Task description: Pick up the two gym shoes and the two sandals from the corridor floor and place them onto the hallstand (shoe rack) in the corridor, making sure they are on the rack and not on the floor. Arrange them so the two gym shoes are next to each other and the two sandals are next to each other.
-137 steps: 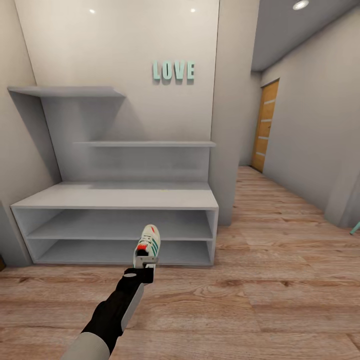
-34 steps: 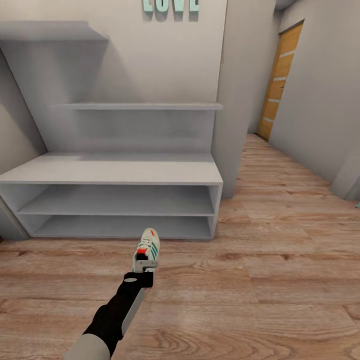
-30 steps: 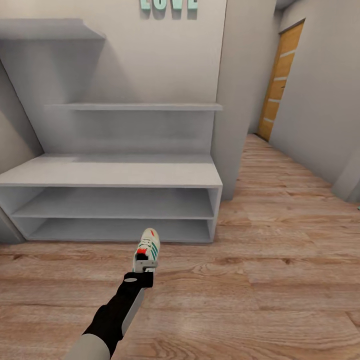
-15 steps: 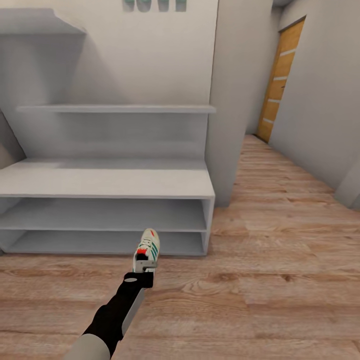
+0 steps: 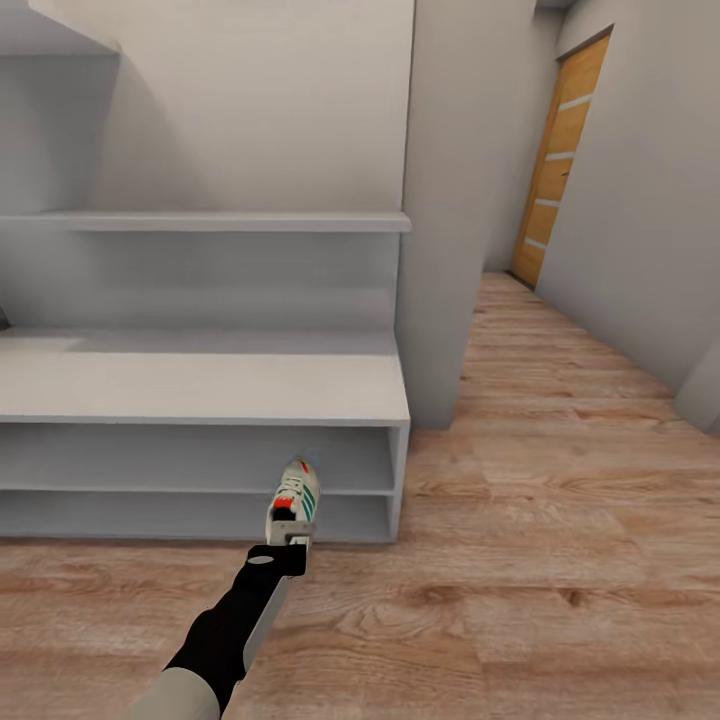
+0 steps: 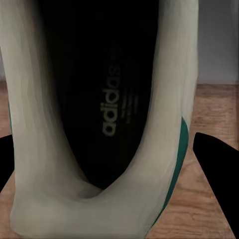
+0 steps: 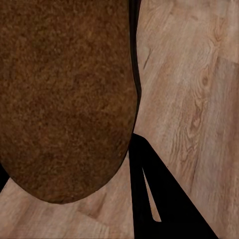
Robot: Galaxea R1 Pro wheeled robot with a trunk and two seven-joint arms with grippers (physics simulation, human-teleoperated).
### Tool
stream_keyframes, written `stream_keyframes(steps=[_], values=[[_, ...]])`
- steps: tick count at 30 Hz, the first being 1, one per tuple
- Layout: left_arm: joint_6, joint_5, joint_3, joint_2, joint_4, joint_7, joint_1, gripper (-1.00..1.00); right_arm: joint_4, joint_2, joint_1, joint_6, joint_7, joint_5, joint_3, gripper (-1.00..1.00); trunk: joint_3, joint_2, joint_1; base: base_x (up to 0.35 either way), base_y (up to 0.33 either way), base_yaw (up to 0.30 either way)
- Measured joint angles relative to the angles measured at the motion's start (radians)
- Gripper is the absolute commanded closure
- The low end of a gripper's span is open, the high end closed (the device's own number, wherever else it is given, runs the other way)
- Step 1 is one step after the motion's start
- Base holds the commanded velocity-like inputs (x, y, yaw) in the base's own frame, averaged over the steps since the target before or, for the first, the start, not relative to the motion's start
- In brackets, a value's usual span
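Holding one gym shoe (image 5: pixel 296 493) by its heel, my left jaws (image 5: pixel 289 532) are clamped on it above the corridor floor (image 5: pixel 560 520), toe toward 12 o'clock at the hallstand (image 5: pixel 200 385). My right wrist camera shows a brown sandal (image 7: pixel 64 94) close against a dark finger (image 7: pixel 154 199); I cannot tell whether those jaws grip it.

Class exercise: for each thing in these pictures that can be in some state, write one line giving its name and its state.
gym shoe: held off the floor, toe towards the rack.
left gripper: shut on the shoe's heel.
sandal: close under the right wrist camera, above the floor; grip not visible.
hallstand: top and open shelves bare.
door: closed.
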Motion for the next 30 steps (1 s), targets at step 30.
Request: stream_keyframes(steps=[30], values=[[-0.005, 0.002, 0.001, -0.001, -0.019, -0.001, 0.0, 1.0, 0.0, 0.0, 0.0, 0.0, 0.0, 0.0, 0.0, 1.0, 0.0, 0.0, 0.0, 0.288, 0.006, 0.0]])
